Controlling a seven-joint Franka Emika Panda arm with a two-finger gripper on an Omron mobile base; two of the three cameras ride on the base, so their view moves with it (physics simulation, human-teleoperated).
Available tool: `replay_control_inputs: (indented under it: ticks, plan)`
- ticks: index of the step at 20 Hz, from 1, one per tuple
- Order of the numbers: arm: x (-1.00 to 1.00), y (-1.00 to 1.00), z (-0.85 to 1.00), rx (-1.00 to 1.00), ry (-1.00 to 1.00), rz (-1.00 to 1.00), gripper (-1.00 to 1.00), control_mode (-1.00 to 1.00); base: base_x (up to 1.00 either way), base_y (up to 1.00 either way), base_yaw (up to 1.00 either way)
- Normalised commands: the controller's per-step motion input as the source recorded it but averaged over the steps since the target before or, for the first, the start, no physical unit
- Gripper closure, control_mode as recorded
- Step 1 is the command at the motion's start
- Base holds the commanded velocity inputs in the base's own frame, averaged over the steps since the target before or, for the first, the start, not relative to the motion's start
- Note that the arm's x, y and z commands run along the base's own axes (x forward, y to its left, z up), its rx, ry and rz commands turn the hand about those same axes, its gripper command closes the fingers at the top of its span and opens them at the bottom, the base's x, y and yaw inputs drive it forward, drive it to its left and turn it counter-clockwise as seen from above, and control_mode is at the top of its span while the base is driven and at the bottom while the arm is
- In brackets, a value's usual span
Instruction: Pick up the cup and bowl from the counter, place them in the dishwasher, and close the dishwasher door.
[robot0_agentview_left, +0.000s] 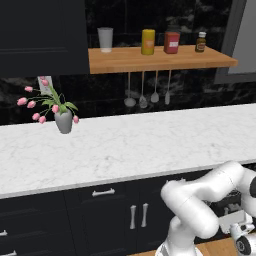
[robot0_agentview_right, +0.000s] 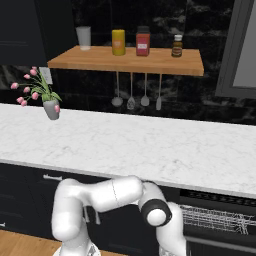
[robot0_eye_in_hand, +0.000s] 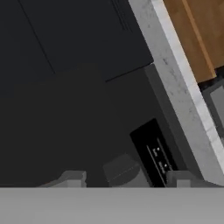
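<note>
The gripper (robot0_eye_in_hand: 126, 179) hangs low, below the level of the counter (robot0_agentview_left: 125, 145). Its jaws stand apart. In the hand view the two fingertips (robot0_eye_in_hand: 72, 178) rise wide of each other, and a small grey rounded thing (robot0_eye_in_hand: 124, 169) sits between them, touching neither. What it is cannot be told.

Ahead of the fingers lies a flat black panel (robot0_eye_in_hand: 87, 109), which appears to be the dishwasher door. Just beyond the right fingertip a glossy black control strip (robot0_eye_in_hand: 155, 156) with small white marks lies on the panel. Its long axis runs on a slant, up and to the left in the hand view, parallel to a pale veined band (robot0_eye_in_hand: 183, 83) further to the right. Beyond that band there are wooden boards (robot0_eye_in_hand: 197, 30). To the left of the fingers the panel is broad, dark and unbroken.

In the right base view the dishwasher (robot0_agentview_right: 220, 200) stands open under the counter's edge, just right of the arm's dark elbow joint. Its wire rack (robot0_agentview_right: 215, 220) runs lengthwise along the cabinet front.

Up on the counter, a vase of pink tulips (robot0_agentview_left: 62, 117) stands far to the left by the back wall. Above it a wooden shelf (robot0_agentview_left: 160, 57) carries a pale tumbler (robot0_agentview_left: 105, 39), two canisters and a bottle.
</note>
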Motion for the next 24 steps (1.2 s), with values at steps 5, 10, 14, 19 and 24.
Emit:
replay_control_inputs:
  ticks: [5,10,14,19,24]
  plan:
    - [1.0,-0.25,0.01,0.0,0.07,0.0,-1.0,-1.0,0.0,0.0,0.0]
    - [1.0,-0.48,0.05,0.03,0.13,0.0,-1.0,-1.0,0.0,0.0,0.0]
    - [1.0,-0.52,0.06,0.04,0.14,0.0,-1.0,-1.0,0.0,0.0,0.0]
    - [1.0,-0.56,0.05,0.04,0.15,0.0,-1.0,-1.0,0.0,0.0,0.0]
    - [1.0,-0.54,0.02,0.05,0.15,0.0,-1.0,-1.0,0.0,0.0,0.0]
